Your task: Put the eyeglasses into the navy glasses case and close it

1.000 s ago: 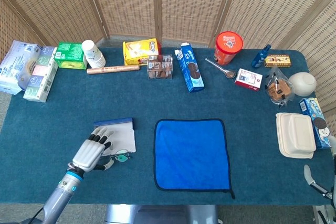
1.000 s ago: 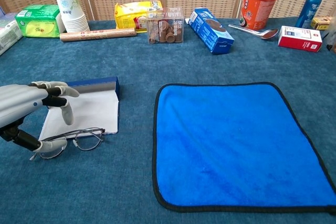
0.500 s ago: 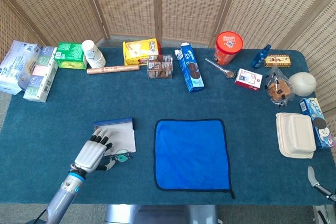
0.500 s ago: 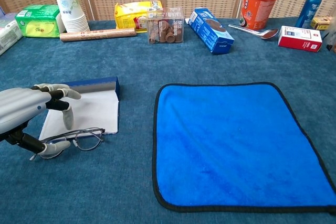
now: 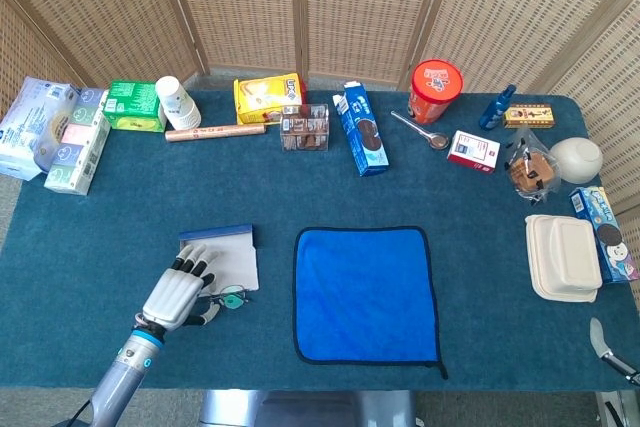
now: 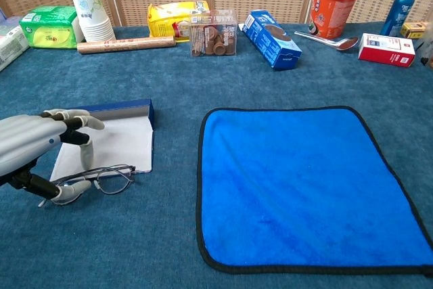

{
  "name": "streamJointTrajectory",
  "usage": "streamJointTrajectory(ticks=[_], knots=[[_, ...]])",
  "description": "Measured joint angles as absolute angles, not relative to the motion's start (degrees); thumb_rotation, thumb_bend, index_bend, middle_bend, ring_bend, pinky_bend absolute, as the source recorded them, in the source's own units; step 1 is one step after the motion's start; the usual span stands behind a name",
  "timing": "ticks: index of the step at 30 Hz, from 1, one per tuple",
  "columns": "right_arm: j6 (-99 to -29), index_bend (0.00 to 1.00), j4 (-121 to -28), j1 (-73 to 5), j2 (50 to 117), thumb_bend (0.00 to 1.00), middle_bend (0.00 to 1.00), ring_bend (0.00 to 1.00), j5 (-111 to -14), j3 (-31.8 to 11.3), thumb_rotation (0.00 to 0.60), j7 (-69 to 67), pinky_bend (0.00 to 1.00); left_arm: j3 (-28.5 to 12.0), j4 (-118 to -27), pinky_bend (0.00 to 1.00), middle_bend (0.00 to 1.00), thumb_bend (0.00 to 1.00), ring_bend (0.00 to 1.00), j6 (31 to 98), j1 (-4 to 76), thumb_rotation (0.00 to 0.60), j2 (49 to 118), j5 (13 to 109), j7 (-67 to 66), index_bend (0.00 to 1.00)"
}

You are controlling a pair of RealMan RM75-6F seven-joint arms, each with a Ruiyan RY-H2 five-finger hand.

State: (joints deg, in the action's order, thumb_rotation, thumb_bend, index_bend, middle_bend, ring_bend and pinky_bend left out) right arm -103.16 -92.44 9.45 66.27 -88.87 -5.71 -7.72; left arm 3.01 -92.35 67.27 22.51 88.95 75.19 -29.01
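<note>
The eyeglasses (image 5: 231, 297) (image 6: 103, 179), thin wire frames, lie flat on the table against the near edge of the navy glasses case (image 5: 222, 245) (image 6: 116, 139). The case lies open, its pale inside facing up and its navy wall at the far side. My left hand (image 5: 177, 294) (image 6: 28, 144) hovers over the left end of the glasses. Its thumb rests at the left lens and a finger points down just behind the frame, a gap left between them. Only a grey sliver of my right hand (image 5: 606, 339) shows at the bottom right of the head view.
A blue cloth (image 5: 365, 292) (image 6: 304, 181) lies flat right of the case. Boxes, paper cups (image 5: 176, 102), a red tub (image 5: 435, 90) and a spoon line the far edge. A white lidded container (image 5: 563, 257) and a bowl (image 5: 576, 158) sit at the right.
My left hand has drawn slightly toward the near edge, thumb staying at the left lens. The right hand has hardly moved from the bottom right corner. Glasses and case have not moved.
</note>
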Motion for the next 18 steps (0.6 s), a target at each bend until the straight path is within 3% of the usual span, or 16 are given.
streamJointTrajectory(ticks=[18], knots=[[-104.44,0.05,-90.85,10.82,66.75,0.37,0.13,0.0,-87.99,-5.87,0.339,-10.19,0.1,2.78,-91.75,0.03,0.14,0.37,0.0,65.89,22.9,0.416,89.41,74.54,-33.13,0.54]])
